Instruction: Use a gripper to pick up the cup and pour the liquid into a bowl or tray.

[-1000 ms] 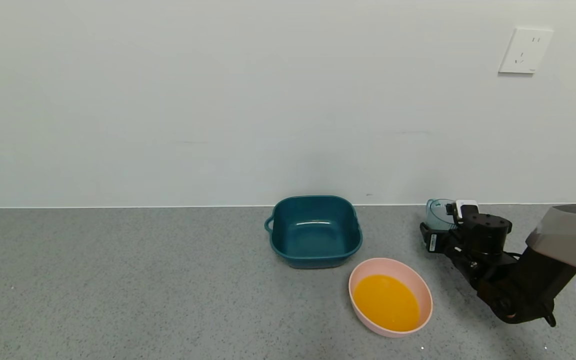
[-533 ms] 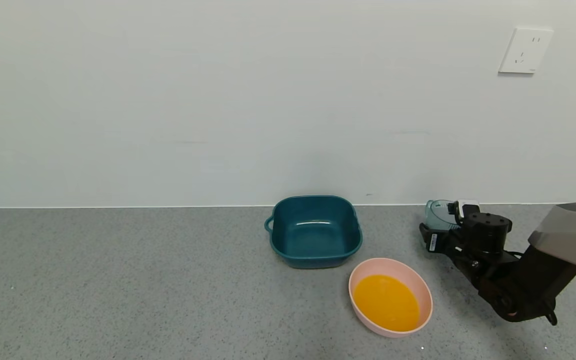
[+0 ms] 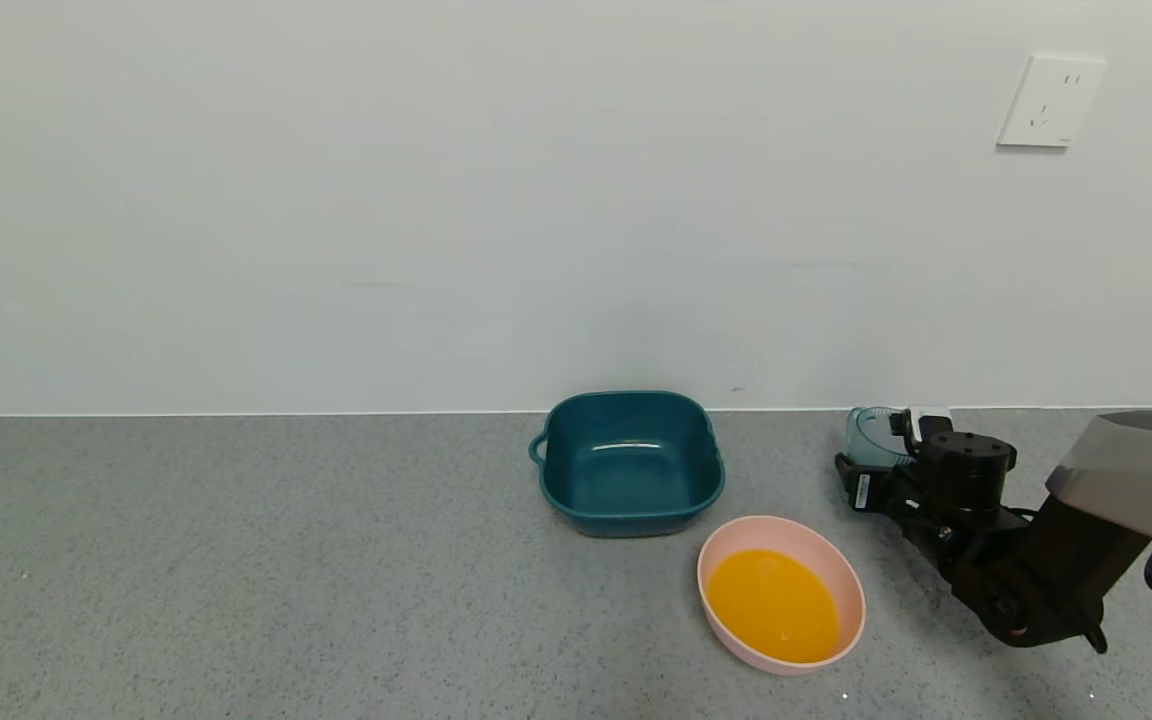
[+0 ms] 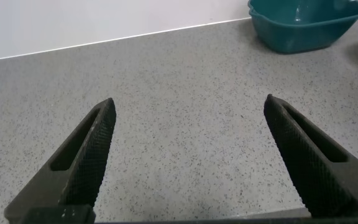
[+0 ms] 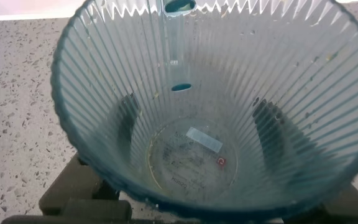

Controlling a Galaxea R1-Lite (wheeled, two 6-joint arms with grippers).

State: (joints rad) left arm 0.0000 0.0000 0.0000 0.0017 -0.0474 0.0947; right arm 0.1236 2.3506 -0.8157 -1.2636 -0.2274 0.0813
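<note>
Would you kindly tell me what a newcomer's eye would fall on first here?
The bright orange liquid in the pink bowl at the front of the grey counter stands out most. Behind it sits an empty teal tub. To the right, the right end effector grips the empty ribbed cup.

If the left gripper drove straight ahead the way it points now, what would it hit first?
Likely nothing soon: the open left gripper faces bare grey countertop. The teal tub sits off to one side of that line, though depth is hard to judge.
</note>
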